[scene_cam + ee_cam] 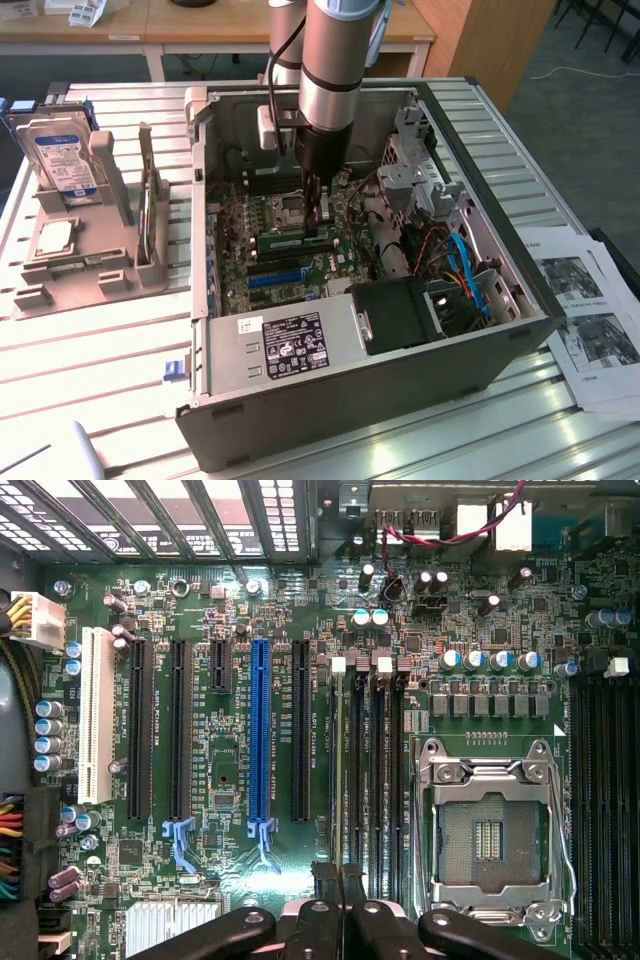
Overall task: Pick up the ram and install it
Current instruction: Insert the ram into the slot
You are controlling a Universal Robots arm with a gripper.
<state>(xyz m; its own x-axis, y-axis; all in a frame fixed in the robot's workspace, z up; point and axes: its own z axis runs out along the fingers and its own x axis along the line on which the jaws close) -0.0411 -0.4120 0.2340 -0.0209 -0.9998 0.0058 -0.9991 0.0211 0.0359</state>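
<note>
The ram (290, 241) is a narrow green stick with a pale label. It stands on edge in a memory slot on the motherboard, inside the open computer case (205, 130). My gripper (320, 228) reaches straight down into the case and is shut on the ram's top edge, near the end towards the exterior view's right. In the wrist view the ram (336, 780) shows edge-on as a thin strip. It runs into the seam of my gripper (339, 872), whose two dark fingers are pressed together beside the black memory slots (378, 780).
A metal CPU socket (490, 830) lies beside the memory slots, and a blue expansion slot (260, 730) stands among black ones. Coloured cables (460, 270) and a drive cage crowd the case at the exterior view's right. A hard drive (65, 160) stands in a grey holder outside. Papers (590, 310) lie on the table.
</note>
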